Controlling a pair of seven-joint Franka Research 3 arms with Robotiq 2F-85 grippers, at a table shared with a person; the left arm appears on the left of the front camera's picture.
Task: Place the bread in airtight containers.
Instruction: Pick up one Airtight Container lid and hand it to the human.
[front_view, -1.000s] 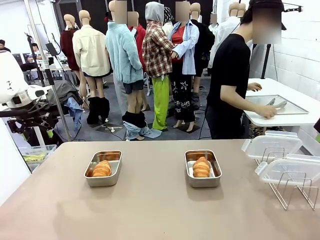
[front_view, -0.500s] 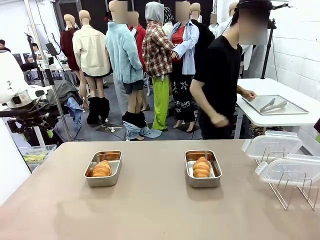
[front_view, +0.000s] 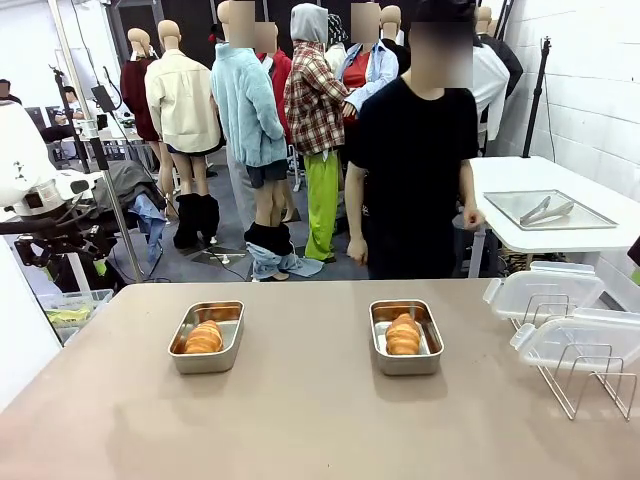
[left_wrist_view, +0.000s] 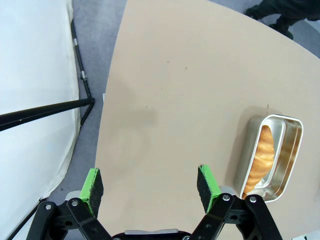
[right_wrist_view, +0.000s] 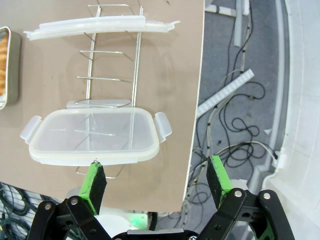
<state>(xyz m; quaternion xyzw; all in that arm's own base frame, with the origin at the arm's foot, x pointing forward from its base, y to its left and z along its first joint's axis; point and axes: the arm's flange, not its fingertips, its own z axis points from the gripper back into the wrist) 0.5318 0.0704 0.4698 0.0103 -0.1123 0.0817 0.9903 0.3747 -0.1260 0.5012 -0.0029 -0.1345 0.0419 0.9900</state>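
Frontally, bread (front_view: 204, 337) in both tins (front_view: 206, 364); wristward, green fingers (left_wrist_view: 92, 184) wide apart.

The left gripper (left_wrist_view: 150, 182) and right gripper (right_wrist_view: 156, 181) look alike, with black link-bar fingers (left_wrist_view: 82, 219), each tipped with a green pad (left_wrist_view: 92, 186) on a black backing. Behind the jaws, silver screws (left_wrist_view: 223, 198) mark the link pivots. What seems a white arm shell (front_view: 22, 160) is cut off at the frame edge. The person (front_view: 415, 170) wears a black short-sleeved T-shirt.
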